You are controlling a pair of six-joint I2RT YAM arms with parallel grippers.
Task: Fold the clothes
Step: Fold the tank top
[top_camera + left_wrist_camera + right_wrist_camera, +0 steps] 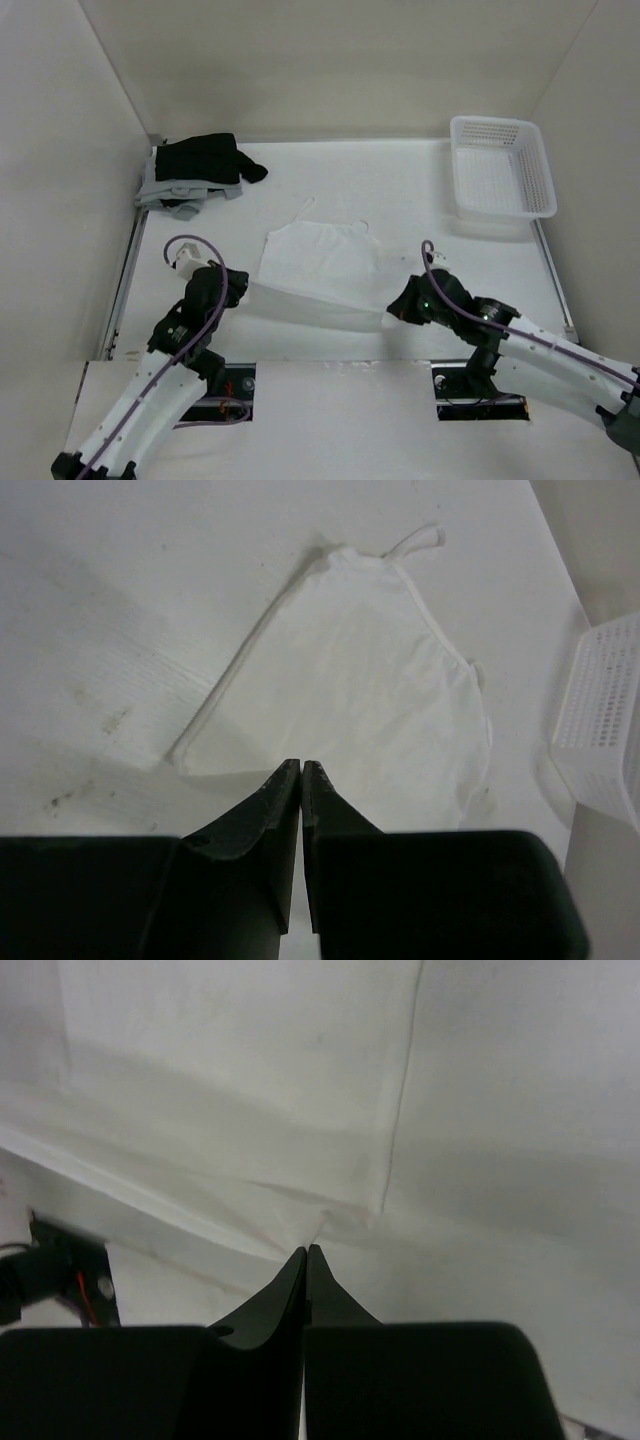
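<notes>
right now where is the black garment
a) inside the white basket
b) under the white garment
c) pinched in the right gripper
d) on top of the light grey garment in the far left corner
d, the black garment lies on the light grey garment in the far left corner, well apart from the basket.

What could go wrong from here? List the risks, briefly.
1. The white camisole is pinched only at the very tips of the right jaws, so a pull could let it slip.
2. Its lifted hem hangs at a slant, so the fold may land crooked.
3. The thin straps lie loose at the far end and may bunch up.
</notes>
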